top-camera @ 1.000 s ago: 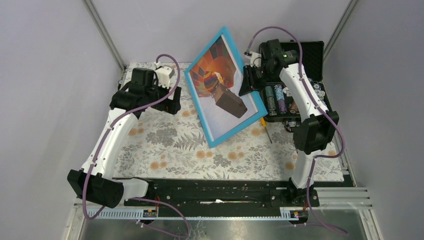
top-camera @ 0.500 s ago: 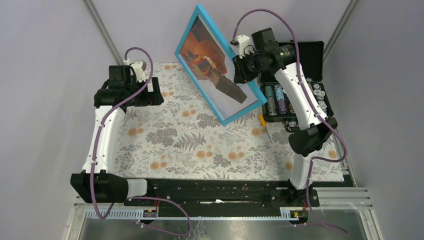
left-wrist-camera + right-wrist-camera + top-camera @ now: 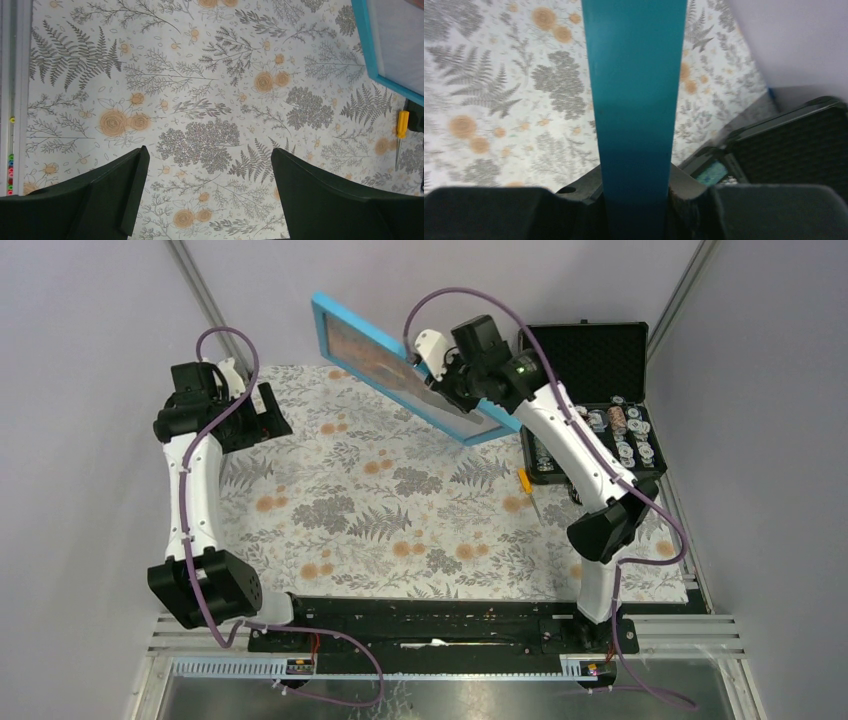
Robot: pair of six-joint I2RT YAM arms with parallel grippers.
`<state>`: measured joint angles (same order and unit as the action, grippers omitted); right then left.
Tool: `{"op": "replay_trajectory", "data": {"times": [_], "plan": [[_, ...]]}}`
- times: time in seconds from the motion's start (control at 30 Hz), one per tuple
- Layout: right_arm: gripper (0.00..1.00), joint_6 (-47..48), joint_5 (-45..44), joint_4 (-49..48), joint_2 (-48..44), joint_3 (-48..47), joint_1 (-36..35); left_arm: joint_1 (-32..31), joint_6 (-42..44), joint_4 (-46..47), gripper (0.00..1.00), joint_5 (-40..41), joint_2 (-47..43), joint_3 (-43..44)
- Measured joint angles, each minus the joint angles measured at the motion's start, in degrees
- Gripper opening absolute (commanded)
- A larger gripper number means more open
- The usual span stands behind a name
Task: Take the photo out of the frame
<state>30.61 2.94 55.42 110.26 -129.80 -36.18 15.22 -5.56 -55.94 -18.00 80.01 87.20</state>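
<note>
Frame (image 3: 490,428) hangs in the air over the far part of the table, tilted so steeply that the overhead camera sees only its blue border and a thin, foreshortened strip of the photo (image 3: 375,352) inside it. Nearest the arm bases there is only the floral cloth (image 3: 400,530). Farther back on the right lies a yellow-handled screwdriver (image 3: 527,483), just in front of an open black case (image 3: 590,380). At the far left, the left gripper (image 3: 262,418) hovers above the cloth. Its wrist camera shows what the overhead view cannot: its fingers (image 3: 115,195) are spread wide with nothing between them, and a corner of the frame is off to the right. The right gripper (image 3: 440,380) meets the frame near the middle of one long side. Only the right wrist view shows the grasp, both fingers clenched on the frame's blue edge (image 3: 634,100), one on each side.
</note>
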Motion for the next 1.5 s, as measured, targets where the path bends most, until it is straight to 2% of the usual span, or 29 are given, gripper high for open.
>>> {"op": "replay_trajectory", "data": {"times": [0.13,0.33,0.57,0.73,0.93,0.97,1.07,1.17,1.33,1.5], "plan": [[0.00,5.4,-5.4,-7.3,-1.6,8.1,-3.7,1.7,0.1,0.3,0.99,-0.9,1.2,1.4],[0.00,15.3,-14.4,-19.6,-6.0,25.2,-10.1,3.8,0.6,0.5,0.99,-2.0,2.8,1.6],[0.00,22.4,-20.6,-31.7,-11.0,41.1,-15.4,8.8,0.8,0.5,0.99,-4.6,5.8,2.1],[0.06,27.6,-25.3,-43.8,-14.8,55.1,-18.8,9.9,1.3,0.5,0.99,-6.5,6.6,2.2],[0.13,30.8,-30.4,-56.8,-15.0,65.6,-22.0,10.0,2.4,0.6,0.99,-9.0,6.8,2.1],[0.15,31.1,-30.9,-58.6,-15.0,66.6,-22.3,10.0,2.6,0.7,0.99,-9.2,6.8,1.9],[0.36,32.1,-32.3,-63.6,-15.0,70.3,-23.2,10.0,3.1,1.0,0.99,-9.8,6.8,0.8],[0.52,32.2,-33.3,-67.8,-15.0,73.9,-24.2,10.0,3.7,1.6,0.99,-10.1,6.8,-0.7],[0.64,32.0,-34.0,-74.2,-12.9,79.3,-25.6,10.0,4.1,2.5,0.99,-10.3,6.8,-3.1],[0.87,31.6,-34.6,-79.4,-6.7,80.2,-26.1,10.0,3.3,5.7,0.99,-10.3,6.8,-7.4]]}}
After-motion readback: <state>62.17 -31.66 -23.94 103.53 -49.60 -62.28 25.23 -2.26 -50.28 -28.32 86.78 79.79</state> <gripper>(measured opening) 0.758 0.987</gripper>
